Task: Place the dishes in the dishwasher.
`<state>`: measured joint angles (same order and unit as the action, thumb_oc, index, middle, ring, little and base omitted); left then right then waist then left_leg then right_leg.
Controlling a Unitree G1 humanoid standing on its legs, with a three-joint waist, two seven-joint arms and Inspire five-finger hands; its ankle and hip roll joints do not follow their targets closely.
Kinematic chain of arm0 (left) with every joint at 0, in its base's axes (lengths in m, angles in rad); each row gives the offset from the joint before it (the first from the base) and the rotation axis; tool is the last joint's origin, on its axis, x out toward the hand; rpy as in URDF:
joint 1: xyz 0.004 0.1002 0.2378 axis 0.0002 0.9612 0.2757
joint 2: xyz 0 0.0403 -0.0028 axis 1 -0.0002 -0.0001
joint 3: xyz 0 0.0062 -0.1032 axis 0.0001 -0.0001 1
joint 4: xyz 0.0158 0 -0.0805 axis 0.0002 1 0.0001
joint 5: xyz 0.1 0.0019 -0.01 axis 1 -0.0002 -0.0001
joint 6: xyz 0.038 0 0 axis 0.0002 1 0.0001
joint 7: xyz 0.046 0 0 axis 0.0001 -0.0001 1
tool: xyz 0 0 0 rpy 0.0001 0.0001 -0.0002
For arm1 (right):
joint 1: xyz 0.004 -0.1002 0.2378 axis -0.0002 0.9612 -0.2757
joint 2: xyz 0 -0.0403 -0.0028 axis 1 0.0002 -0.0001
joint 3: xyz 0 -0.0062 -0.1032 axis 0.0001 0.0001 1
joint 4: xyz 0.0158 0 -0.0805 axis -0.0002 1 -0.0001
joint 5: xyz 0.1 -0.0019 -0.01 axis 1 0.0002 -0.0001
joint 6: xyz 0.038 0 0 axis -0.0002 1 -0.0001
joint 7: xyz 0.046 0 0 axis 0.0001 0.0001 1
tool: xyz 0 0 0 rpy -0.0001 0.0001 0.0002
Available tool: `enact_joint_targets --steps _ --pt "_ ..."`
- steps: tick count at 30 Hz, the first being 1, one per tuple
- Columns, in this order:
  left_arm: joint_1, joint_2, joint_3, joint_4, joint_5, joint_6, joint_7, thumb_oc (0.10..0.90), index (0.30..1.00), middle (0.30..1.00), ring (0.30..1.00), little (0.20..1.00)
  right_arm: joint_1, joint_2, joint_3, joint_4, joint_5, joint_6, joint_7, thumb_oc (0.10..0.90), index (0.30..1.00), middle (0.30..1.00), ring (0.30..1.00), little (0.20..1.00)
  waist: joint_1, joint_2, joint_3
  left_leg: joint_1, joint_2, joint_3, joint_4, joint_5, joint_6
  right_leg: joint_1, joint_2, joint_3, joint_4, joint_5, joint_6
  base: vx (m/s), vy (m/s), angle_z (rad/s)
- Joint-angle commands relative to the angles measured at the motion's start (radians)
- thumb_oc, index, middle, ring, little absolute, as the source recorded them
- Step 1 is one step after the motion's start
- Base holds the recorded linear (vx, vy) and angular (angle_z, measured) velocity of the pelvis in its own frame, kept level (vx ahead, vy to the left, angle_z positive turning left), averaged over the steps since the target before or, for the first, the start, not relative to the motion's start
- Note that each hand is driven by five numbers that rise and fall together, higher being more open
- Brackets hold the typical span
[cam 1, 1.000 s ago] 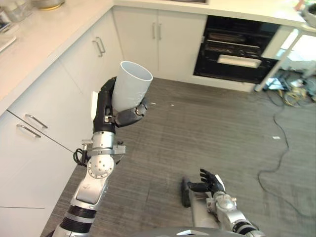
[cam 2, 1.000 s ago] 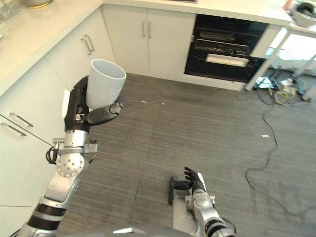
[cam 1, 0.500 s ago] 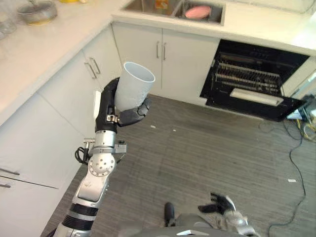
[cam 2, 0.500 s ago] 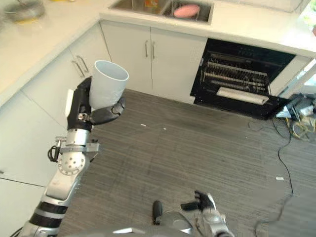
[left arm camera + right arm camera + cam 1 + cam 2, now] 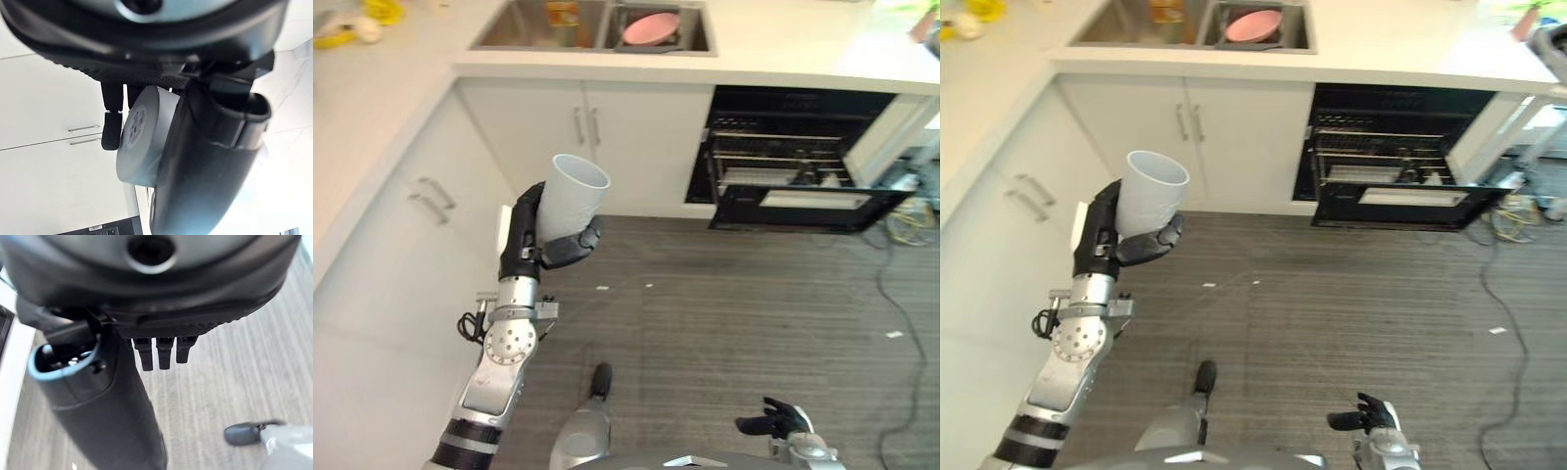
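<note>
A: What does the left hand point(image 5: 530, 240) hold, and where?

B: Its fingers and thumb are curled round a white cup point(image 5: 569, 199), held upright with the mouth up, above the grey floor point(image 5: 724, 313) and just in front of the white cabinet doors point(image 5: 607, 137). In the left wrist view the cup's base point(image 5: 139, 132) shows past the fingertips.

A: Where is the dishwasher point(image 5: 793, 157), and what room lies between?

B: It stands open under the countertop edge point(image 5: 607, 70), to the right of the cabinets, its dark door point(image 5: 813, 201) let down and racks showing. Bare floor lies between cup and door; a cable point(image 5: 901, 294) runs along the far right. A pink dish point(image 5: 651, 27) sits in the sink point(image 5: 538, 24) above.

A: And the right hand point(image 5: 773, 423)?

B: Low at the bottom edge, fingers loosely spread, holding nothing.

A: What differs from the earlier frames?

B: The camera has swung: the sink and dishwasher now sit nearer the middle. The grip on the cup is unchanged.
</note>
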<state>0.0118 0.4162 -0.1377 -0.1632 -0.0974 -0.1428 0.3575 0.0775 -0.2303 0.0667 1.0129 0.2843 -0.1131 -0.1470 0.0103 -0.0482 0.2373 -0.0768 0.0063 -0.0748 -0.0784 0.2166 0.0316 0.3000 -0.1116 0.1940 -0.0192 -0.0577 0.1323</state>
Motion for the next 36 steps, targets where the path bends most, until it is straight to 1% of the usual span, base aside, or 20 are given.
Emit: enact_joint_targets --steps 1,2,3,5,6,7,8,10,11,12,13,17,21,26,27,29,31,34,35,36 --pt "-0.088 0.017 0.028 -0.188 0.057 -0.116 0.004 0.4 0.3 0.3 0.3 0.3 -0.019 -0.028 0.001 -0.039 0.086 -0.077 -0.05 0.8 0.9 0.9 0.9 0.9 -0.025 0.015 -0.108 -0.005 0.08 0.034 -0.009 -0.07 -0.137 -0.067 0.017 -0.033 0.06 -0.033 0.001 0.2 0.243 -0.74" --pt "-0.105 0.033 0.02 -0.182 0.055 -0.112 0.001 0.4 0.3 0.3 0.3 0.3 -0.01 -0.011 -0.001 -0.122 0.11 -0.094 -0.044 0.8 0.9 0.9 0.9 0.9 -0.044 0.015 -0.098 0.037 0.081 0.058 -0.009 -0.104 -0.107 -0.165 0.031 -0.002 0.245 0.022 0.042 0.19 0.24 -0.83" --pt "-0.106 0.033 0.02 -0.181 0.055 -0.112 0.001 0.4 0.3 0.3 0.3 0.3 -0.009 -0.011 -0.001 -0.124 0.11 -0.093 -0.045 0.8 0.9 0.9 0.9 0.9 -0.039 0.015 -0.099 0.036 0.082 0.063 -0.009 -0.105 -0.107 -0.174 0.033 0.004 0.256 0.018 0.042 0.17 0.219 -0.76" --pt "-0.137 0.027 -0.009 -0.165 0.036 -0.111 -0.002 0.4 0.3 0.3 0.3 0.3 -0.016 -0.019 0.008 -0.273 0.106 -0.114 -0.037 0.8 0.9 0.9 0.9 0.9 -0.078 0.027 -0.07 0.106 0.086 0.078 -0.009 -0.154 -0.079 -0.306 0.064 -0.005 0.496 0.131 0.108 0.21 0.216 -0.74" --pt "-0.14 0.025 -0.009 -0.162 0.036 -0.113 -0.001 0.4 0.3 0.3 0.3 0.3 -0.014 -0.02 0.007 -0.277 0.105 -0.112 -0.038 0.8 0.9 0.9 0.9 0.9 -0.076 0.028 -0.068 0.106 0.086 0.079 -0.009 -0.155 -0.079 -0.31 0.066 -0.004 0.506 0.128 0.107 0.27 0.341 -0.66" --pt "-0.143 0.019 -0.012 -0.161 0.04 -0.104 0.002 0.4 0.3 0.3 0.3 0.3 -0.02 -0.021 -0.02 -0.428 0.106 -0.129 -0.055 0.8 0.9 0.9 0.9 0.9 -0.087 0.049 -0.052 0.14 0.094 0.115 -0.009 -0.174 -0.068 -0.409 0.042 -0.113 0.574 0.148 0.099 0.13 0.19 -0.42" --pt "-0.143 0.019 -0.013 -0.16 0.04 -0.104 0.002 0.4 0.3 0.3 0.3 0.3 -0.018 -0.022 -0.02 -0.43 0.105 -0.127 -0.056 0.8 0.9 0.9 0.9 0.9 -0.087 0.048 -0.056 0.141 0.092 0.114 -0.009 -0.183 -0.068 -0.408 0.04 -0.113 0.577 0.14 0.099 0.22 0.241 -0.46" --pt "-0.139 0.017 -0.005 -0.161 0.05 -0.109 0.003 0.4 0.3 0.3 0.3 0.3 -0.012 -0.021 -0.038 -0.526 0.095 -0.147 -0.058 0.8 0.9 0.9 0.9 0.9 -0.096 0.049 -0.059 0.164 0.089 0.155 -0.009 -0.206 -0.072 -0.436 -0.006 -0.222 0.493 0.11 0.082 0.29 0.094 -0.71" --pt "-0.131 0.008 0.011 -0.166 0.06 -0.119 0.011 0.4 0.3 0.3 0.3 0.3 -0.004 -0.029 -0.074 -0.653 0.088 -0.182 -0.065 0.8 0.9 0.9 0.9 0.9 -0.105 0.042 -0.069 0.19 0.082 0.194 -0.009 -0.235 -0.078 -0.448 -0.029 -0.323 0.332 0.069 0.057 0.3 0.062 -0.54" --pt "-0.13 0.007 0.01 -0.166 0.061 -0.119 0.011 0.4 0.3 0.3 0.3 0.3 0.001 -0.028 -0.075 -0.659 0.087 -0.18 -0.066 0.8 0.9 0.9 0.9 0.9 -0.106 0.046 -0.069 0.193 0.086 0.193 -0.009 -0.238 -0.079 -0.438 -0.025 -0.327 0.32 0.07 0.056 0.44 0.003 -0.76" --pt "-0.105 -0.005 0.025 -0.169 0.06 -0.127 0.014 0.4 0.3 0.3 0.3 0.3 0.009 -0.039 -0.114 -0.759 0.055 -0.224 -0.087 0.8 0.9 0.9 0.9 0.9 -0.121 0.031 -0.083 0.224 0.068 0.219 -0.009 -0.271 -0.084 -0.449 -0.012 -0.387 0.131 0.093 0.041 0.27 -0.027 -0.73" --pt "-0.069 -0.015 0.031 -0.168 0.054 -0.134 0.013 0.4 0.3 0.3 0.3 0.3 0.005 -0.033 -0.126 -0.875 -0.016 -0.244 -0.137 0.8 0.9 0.9 0.9 0.9 -0.115 0.033 -0.099 0.264 0.073 0.237 -0.009 -0.297 -0.09 -0.407 -0.015 -0.442 0.008 0.143 0.039 0.28 -0.059 -0.44" --pt "-0.053 -0.057 0.018 -0.165 0.018 -0.153 0.014 0.4 0.3 0.3 0.3 0.3 -0.002 -0.051 -0.137 -0.965 -0.038 -0.272 -0.142 0.8 0.9 0.9 0.9 0.9 -0.109 0.031 -0.13 0.294 0.083 0.236 -0.009 -0.294 -0.108 -0.317 0.018 -0.385 -0.053 0.126 0.009 0.22 -0.113 -0.21" --pt "-0.068 -0.079 -0.011 -0.131 -0.046 -0.157 0.016 0.4 0.3 0.3 0.3 0.3 -0.045 -0.1 -0.1 -1.053 -0.01 -0.282 -0.122 0.8 0.9 0.9 0.9 0.9 -0.098 0.029 -0.091 0.185 0.157 0.225 0.378 -0.192 -0.186 -0.242 0.029 -0.402 -0.068 0.08 -0.047 0.12 -0.198 -0.24" --pt "-0.075 -0.082 -0.017 -0.15 -0.035 -0.159 0.007 0.4 0.3 0.3 0.3 0.3 -0.052 -0.127 -0.097 -1.075 -0.005 -0.279 -0.103 0.8 0.9 0.9 0.9 0.9 -0.073 0.002 -0.052 0.101 0.125 0.194 0.566 -0.136 -0.21 -0.21 0.009 -0.394 -0.068 0.066 -0.069 0.07 -0.208 0.04" --pt "-0.08 -0.083 -0.025 -0.156 -0.044 -0.16 -0.001 0.4 0.3 0.3 0.3 0.3 -0.06 -0.146 -0.091 -1.077 -0.015 -0.269 -0.093 0.8 0.9 0.9 0.9 0.9 -0.066 -0.011 -0.031 0.021 0.115 0.183 0.641 -0.149 -0.206 -0.185 -0.008 -0.407 -0.068 0.05 -0.074 0.13 -0.099 -0.04" --pt "-0.08 -0.085 -0.025 -0.155 -0.048 -0.157 -0.006 0.4 0.3 0.3 0.3 0.3 -0.056 -0.15 -0.095 -1.079 -0.018 -0.261 -0.09 0.8 0.9 0.9 0.9 0.9 -0.07 -0.007 -0.032 0.008 0.141 0.211 0.589 -0.148 -0.202 -0.179 -0.014 -0.41 -0.068 0.044 -0.066 0.15 0.029 0.04" --pt "-0.078 -0.088 -0.028 -0.15 -0.043 -0.154 -0.005 0.4 0.3 0.3 0.3 0.3 -0.053 -0.145 -0.108 -1.105 -0.004 -0.264 -0.084 0.8 0.9 0.9 0.9 0.9 -0.089 0.015 -0.048 0.034 0.259 0.316 0.329 -0.144 -0.198 -0.176 -0.031 -0.423 -0.068 0.037 -0.029 0.2 0.229 0.01" --pt "-0.085 -0.088 -0.029 -0.143 -0.035 -0.153 0.001 0.4 0.3 0.3 0.3 0.3 -0.054 -0.144 -0.107 -1.108 0.007 -0.268 -0.08 0.8 0.9 0.9 0.9 0.9 -0.092 0.023 -0.057 0.038 0.315 0.354 0.205 -0.113 -0.21 -0.167 -0.048 -0.425 -0.068 0.03 -0.007 0.33 0.418 -0.04" --pt "-0.104 -0.097 -0.041 -0.123 -0.028 -0.151 0.01 0.4 0.3 0.3 0.3 0.3 -0.064 -0.151 -0.091 -1.098 0.011 -0.267 -0.082 0.8 0.9 0.9 0.9 0.9 -0.082 0.045 -0.075 0.081 0.329 0.32 0.052 -0.061 -0.218 -0.162 -0.055 -0.416 -0.068 0.015 0.017 0.28 0.317 0.06"
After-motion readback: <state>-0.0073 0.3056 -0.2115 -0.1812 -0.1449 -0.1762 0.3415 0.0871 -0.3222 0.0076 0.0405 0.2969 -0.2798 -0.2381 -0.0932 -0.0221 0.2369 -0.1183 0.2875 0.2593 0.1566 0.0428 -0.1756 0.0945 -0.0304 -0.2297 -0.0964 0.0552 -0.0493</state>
